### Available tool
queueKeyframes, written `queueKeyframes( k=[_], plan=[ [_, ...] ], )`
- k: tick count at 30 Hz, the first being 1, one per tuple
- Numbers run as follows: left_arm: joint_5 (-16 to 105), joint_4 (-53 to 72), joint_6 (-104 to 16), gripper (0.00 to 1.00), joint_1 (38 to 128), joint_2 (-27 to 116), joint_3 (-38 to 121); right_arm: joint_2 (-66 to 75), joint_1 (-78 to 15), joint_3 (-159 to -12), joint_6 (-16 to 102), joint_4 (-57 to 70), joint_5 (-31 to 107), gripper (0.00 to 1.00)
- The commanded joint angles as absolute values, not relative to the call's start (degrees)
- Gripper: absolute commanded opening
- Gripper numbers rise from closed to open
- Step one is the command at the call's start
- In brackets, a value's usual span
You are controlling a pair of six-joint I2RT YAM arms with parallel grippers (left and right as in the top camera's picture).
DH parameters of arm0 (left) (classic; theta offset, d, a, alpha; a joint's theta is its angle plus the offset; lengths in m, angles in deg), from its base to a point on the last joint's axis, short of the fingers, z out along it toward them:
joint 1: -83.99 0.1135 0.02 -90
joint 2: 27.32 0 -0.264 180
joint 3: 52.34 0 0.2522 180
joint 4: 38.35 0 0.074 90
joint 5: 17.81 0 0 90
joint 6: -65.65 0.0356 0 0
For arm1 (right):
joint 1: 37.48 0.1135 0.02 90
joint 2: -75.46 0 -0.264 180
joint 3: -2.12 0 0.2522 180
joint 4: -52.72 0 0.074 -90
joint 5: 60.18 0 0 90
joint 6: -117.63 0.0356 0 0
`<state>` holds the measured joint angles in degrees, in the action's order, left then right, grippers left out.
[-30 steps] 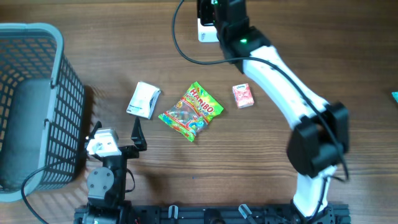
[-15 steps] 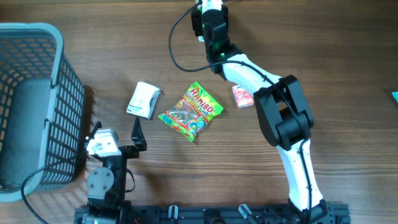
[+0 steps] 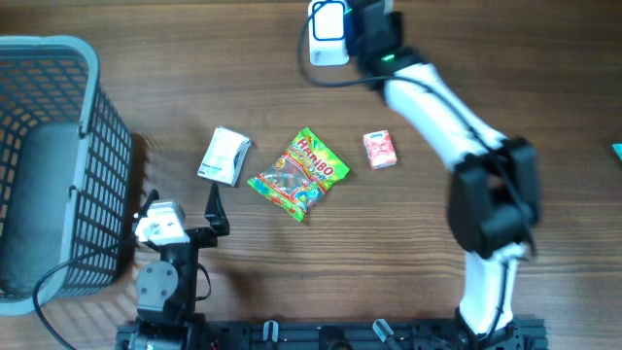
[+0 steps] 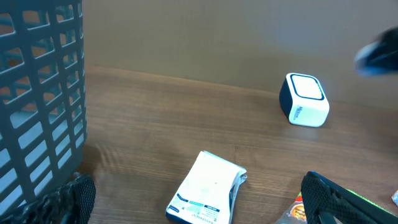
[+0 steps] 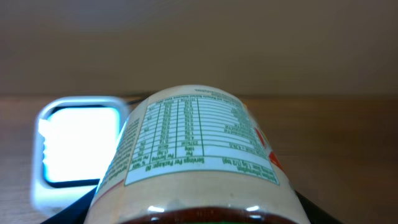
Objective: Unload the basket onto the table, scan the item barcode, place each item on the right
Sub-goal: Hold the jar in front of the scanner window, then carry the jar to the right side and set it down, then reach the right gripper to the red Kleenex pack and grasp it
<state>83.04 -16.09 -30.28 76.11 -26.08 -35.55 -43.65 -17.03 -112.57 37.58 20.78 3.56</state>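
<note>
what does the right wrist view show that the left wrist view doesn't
Only the right wrist view: a bottle close up, its nutrition label facing the camera. Only the left wrist view: the grey basket at left and a white packet lying flat. Both: the white scanner and the wooden table.

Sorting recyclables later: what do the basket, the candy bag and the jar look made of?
Basket: grey moulded plastic, matte, open lattice walls. Candy bag: likely plastic film, glossy, brightly printed and crinkled. Jar: glass or plastic, unclear from here; a matte printed label wraps it.
</note>
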Motion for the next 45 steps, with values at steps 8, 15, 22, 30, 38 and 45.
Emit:
queueKeyframes(
  k=[8, 15, 22, 30, 38, 45],
  plan=[
    [83.6, -16.5, -30.8, 1.0, 75.9, -26.2, -36.0, -40.4, -47.3, -113.3, 68.7, -11.3, 14.9, 0.57],
    [83.6, -16.4, -30.8, 1.0, 75.9, -26.2, -36.0, -46.6, -56.7, -113.2, 82.5, -15.8, 19.6, 0.59],
    [83.6, -16.4, -30.8, 1.0, 75.9, -26.2, -36.0, -53.6, -61.4, -113.2, 86.4, -14.6, 23.1, 0.64],
    [83.6, -16.4, -30.8, 1.0, 75.9, -26.2, -36.0, -47.9, -62.6, -116.0, 88.2, -17.9, 23.5, 1.0],
    [83.6, -16.4, -30.8, 1.0, 75.9, -26.2, -36.0, -34.3, -56.0, -116.0, 78.9, -23.9, 29.2, 1.0],
    [83.6, -16.5, -30.8, 1.0, 75.9, -26.2, -36.0, -35.1, -31.2, -110.4, 34.8, -27.5, 40.5, 1.0]
  ],
)
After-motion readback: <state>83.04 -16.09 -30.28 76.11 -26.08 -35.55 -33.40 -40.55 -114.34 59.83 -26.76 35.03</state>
